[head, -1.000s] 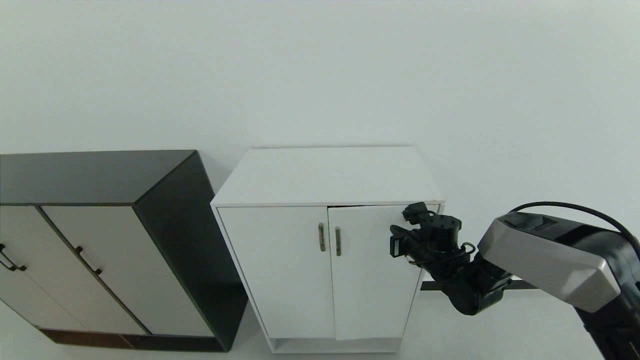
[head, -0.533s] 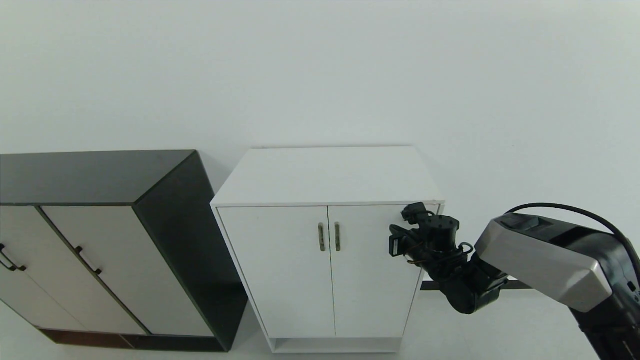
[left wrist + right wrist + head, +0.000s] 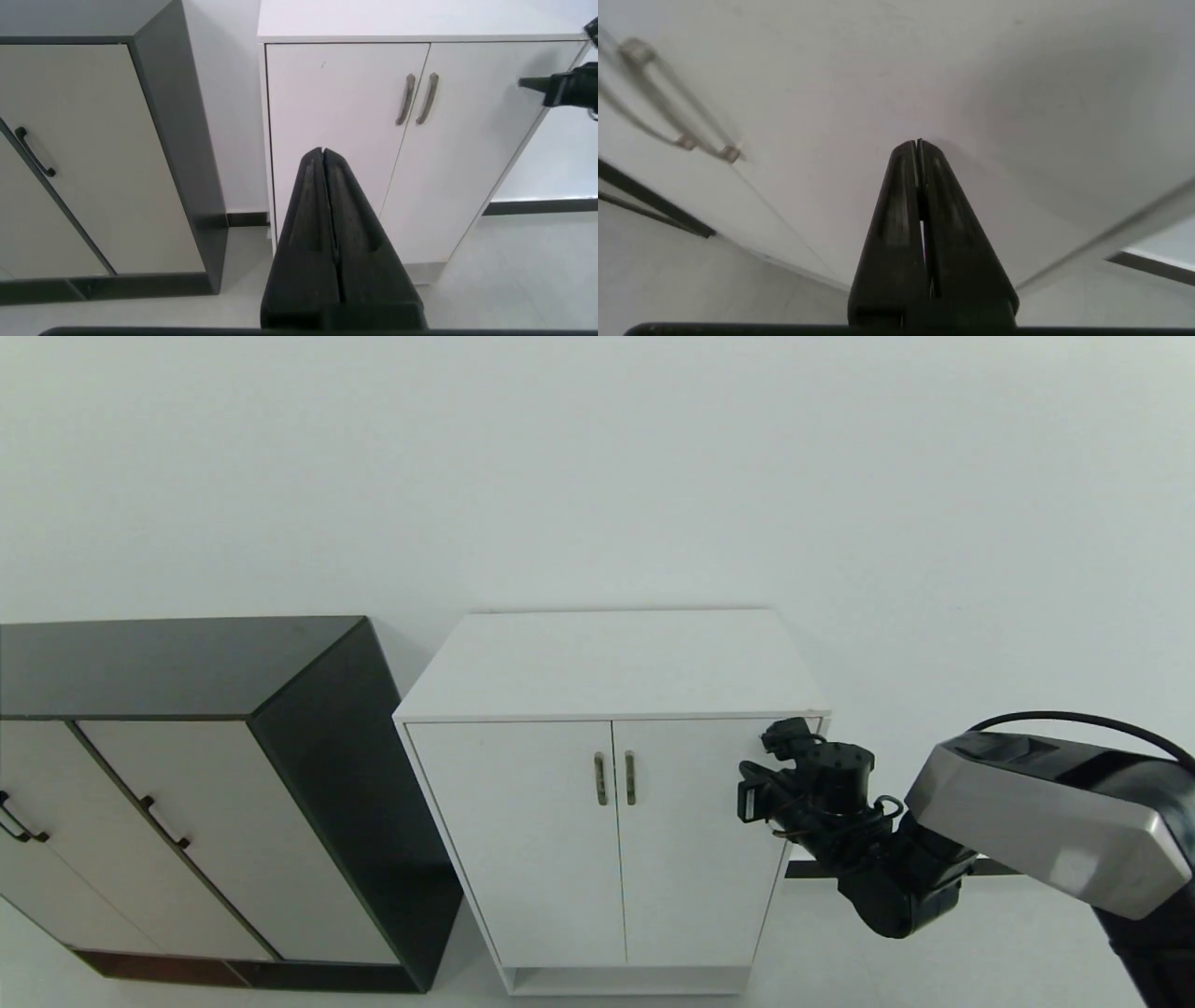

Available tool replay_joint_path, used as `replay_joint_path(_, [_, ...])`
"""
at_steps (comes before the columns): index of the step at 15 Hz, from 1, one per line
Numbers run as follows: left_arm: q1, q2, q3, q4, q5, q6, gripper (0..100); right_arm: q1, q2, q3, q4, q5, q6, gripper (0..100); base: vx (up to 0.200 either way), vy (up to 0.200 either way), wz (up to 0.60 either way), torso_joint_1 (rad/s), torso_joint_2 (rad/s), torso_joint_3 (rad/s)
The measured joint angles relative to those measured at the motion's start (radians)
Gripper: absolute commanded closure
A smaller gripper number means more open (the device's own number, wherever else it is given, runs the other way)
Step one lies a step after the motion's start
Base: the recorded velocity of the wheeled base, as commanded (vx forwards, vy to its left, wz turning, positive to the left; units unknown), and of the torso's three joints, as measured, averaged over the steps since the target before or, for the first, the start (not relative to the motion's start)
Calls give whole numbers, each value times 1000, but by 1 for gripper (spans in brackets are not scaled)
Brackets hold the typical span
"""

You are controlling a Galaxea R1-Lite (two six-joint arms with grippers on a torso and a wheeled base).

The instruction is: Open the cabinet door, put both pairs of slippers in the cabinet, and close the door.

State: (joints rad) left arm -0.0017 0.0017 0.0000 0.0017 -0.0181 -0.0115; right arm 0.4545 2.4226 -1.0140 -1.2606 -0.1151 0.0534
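The white cabinet (image 3: 611, 663) stands against the wall with both doors flush and shut. Two slim metal handles (image 3: 615, 778) meet at the centre seam. My right gripper (image 3: 747, 795) is shut and hovers at the upper right part of the right door (image 3: 695, 859), its fingertips (image 3: 920, 147) at or just off the door's surface. My left gripper (image 3: 322, 154) is shut with nothing in it, held low and well back from the cabinet front, roughly opposite the left door (image 3: 336, 121).
A dark cabinet (image 3: 187, 663) with pale doors and black handles stands just left of the white one. A plain wall runs behind both. Bare floor (image 3: 523, 271) lies in front and to the right.
The right door, slightly ajar a second ago, is now flush with the left one. My right arm has since drawn back a little to the right.
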Motion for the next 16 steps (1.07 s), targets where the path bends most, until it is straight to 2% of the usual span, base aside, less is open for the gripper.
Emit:
replay_joint_path(4, [0, 0, 0, 0, 0, -1, 100, 10, -110, 199, -100, -77, 1, 100, 0, 0, 0, 0, 0, 0])
replay_joint_path(7, [0, 0, 0, 0, 0, -2, 100, -10, -221, 361, -129, -92, -1, 100, 0, 0, 0, 0, 0, 0])
replay_joint_path(11, [0, 0, 0, 0, 0, -2, 100, -74, -426, 592, -129, -133, -12, 100, 0, 0, 0, 0, 0, 0])
replay_joint_path(16, [0, 0, 0, 0, 0, -2, 100, -167, -735, 921, -109, -146, -94, 100, 0, 0, 0, 0, 0, 0])
